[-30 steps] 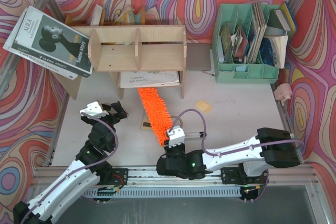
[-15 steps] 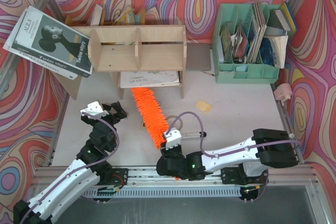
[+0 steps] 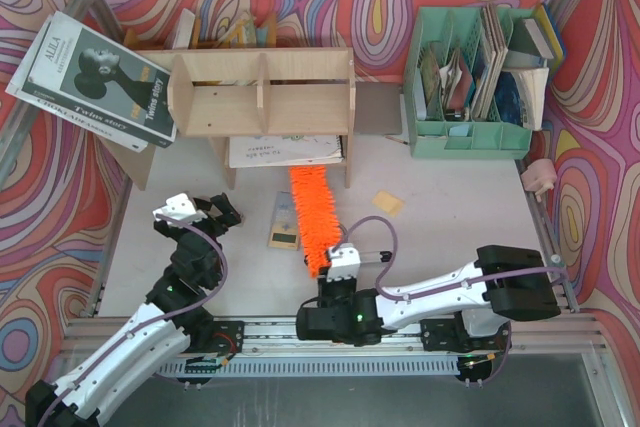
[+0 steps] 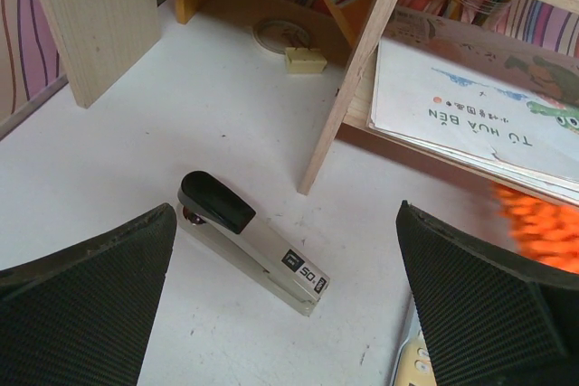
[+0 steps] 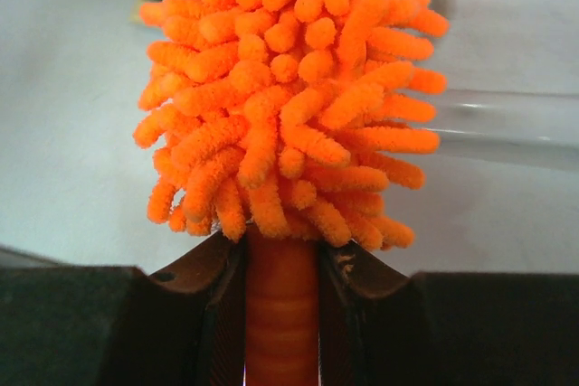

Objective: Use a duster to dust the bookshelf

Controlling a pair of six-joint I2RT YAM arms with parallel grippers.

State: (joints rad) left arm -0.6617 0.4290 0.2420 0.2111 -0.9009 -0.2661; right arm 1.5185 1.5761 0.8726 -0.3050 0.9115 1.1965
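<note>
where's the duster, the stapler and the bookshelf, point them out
duster [image 3: 312, 217], top external view, middle of the fluffy orange head
stapler [image 4: 271, 259], left wrist view, silver body
bookshelf [image 3: 305, 107], top external view, bare wood board of the right compartment

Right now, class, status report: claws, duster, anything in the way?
Left claw open, empty. Right claw shut on duster handle. Fluffy tip near book under bookshelf. Stapler on table by a shelf leg.

Booklets [image 3: 285, 150] crowd the gap under the bookshelf [image 3: 300, 107].
</note>
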